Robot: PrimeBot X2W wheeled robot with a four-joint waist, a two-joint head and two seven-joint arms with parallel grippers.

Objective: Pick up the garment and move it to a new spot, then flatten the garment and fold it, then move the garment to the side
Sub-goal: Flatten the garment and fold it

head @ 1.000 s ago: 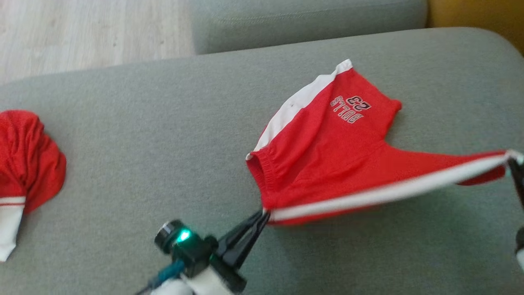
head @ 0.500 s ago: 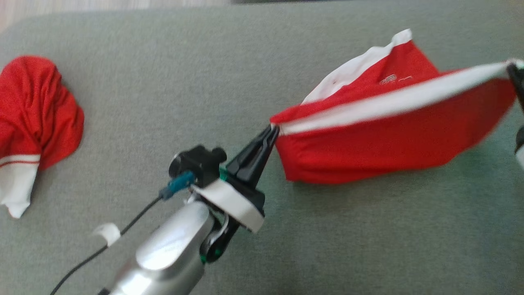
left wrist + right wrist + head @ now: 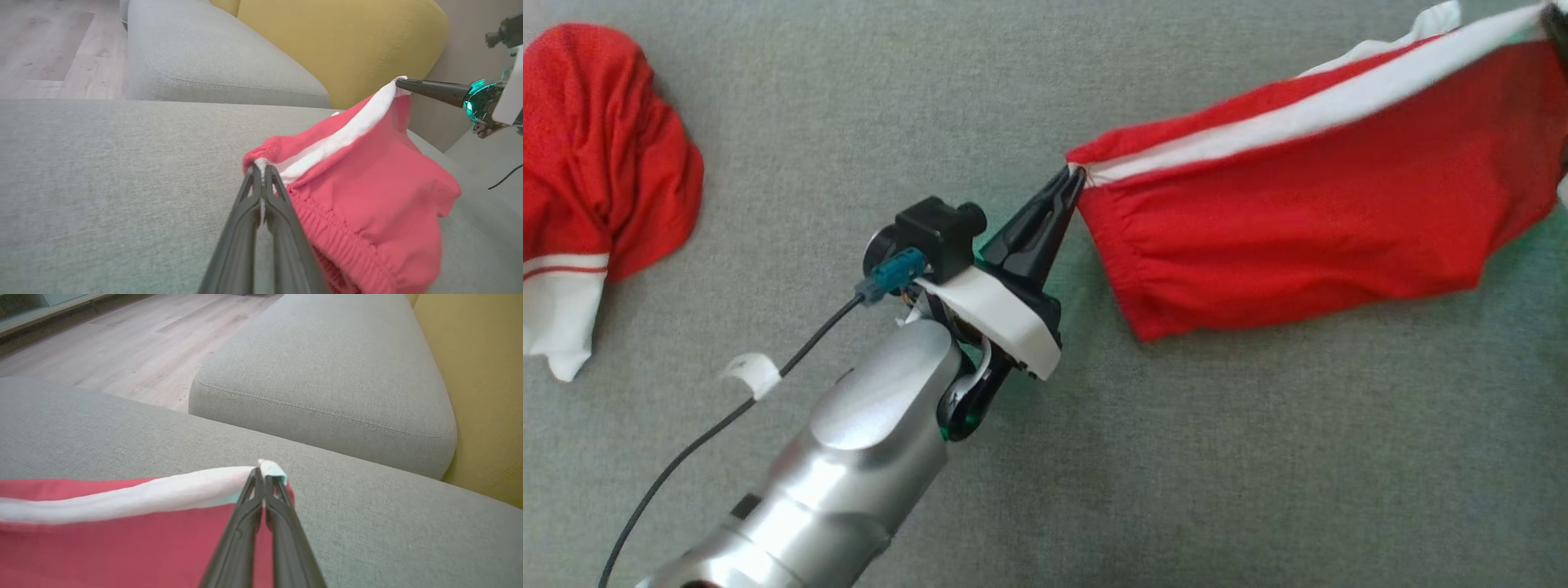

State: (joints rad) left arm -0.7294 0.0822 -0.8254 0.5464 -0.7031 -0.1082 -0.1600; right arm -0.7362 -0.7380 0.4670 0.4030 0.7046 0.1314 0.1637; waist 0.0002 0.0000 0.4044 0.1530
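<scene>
Left gripper (image 3: 1075, 175), head view: its two dark fingers are pressed together on the waistband corner of the red shorts (image 3: 1323, 229), at the near end of the white stripe (image 3: 1339, 98) along the upper edge. The shorts hang spread to the right of the fingertips, over the grey seat (image 3: 1176, 457), with the stripe running up to the view's top right corner. At the far left a crumpled cloth (image 3: 596, 163), red and white, lies on the seat, well apart from the shorts. A black cable (image 3: 727, 412) trails beside the silver forearm (image 3: 849, 474). Left wrist view: the left gripper (image 3: 260, 169) pinches the end of the stripe beside the gathered elastic waistband (image 3: 347, 253). The shorts (image 3: 380, 196) droop below the taut stripe, and whether their lower edge touches the seat cannot be told. The right gripper (image 3: 402, 83), entering from the right, is closed on the stripe's other end, higher in this view than the left. Behind stand a second grey cushion (image 3: 204, 61), a yellow cushion (image 3: 343, 41) and a wooden floor (image 3: 49, 49). Right wrist view: the right gripper (image 3: 261, 473) clamps a white corner of the shorts (image 3: 122, 547), its fingers shut on the fabric. The stripe (image 3: 135, 496) leads off to the left, with red fabric below it, above the grey seat (image 3: 388, 522).
</scene>
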